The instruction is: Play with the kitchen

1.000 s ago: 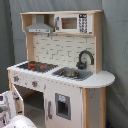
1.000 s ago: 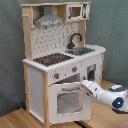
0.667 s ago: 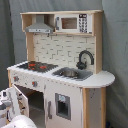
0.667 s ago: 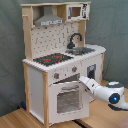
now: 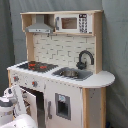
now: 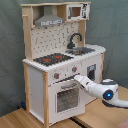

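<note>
Reaching for the kitchen (image 6: 60, 60) oven door (image 6: 65, 96) at 6 o'clock below the stovetop (image 6: 52, 59), our gripper (image 6: 76, 80) (can't tell its grip) probably needs 1 push next.

We find the kitchen (image 5: 60, 70) upright, its black faucet (image 5: 85, 58) over the sink (image 5: 71, 73), the stovetop (image 5: 36, 65) left of it. The oven door (image 5: 22, 102) stands ajar (robot arm (image 5: 12, 112) beside it, bottom left).
</note>
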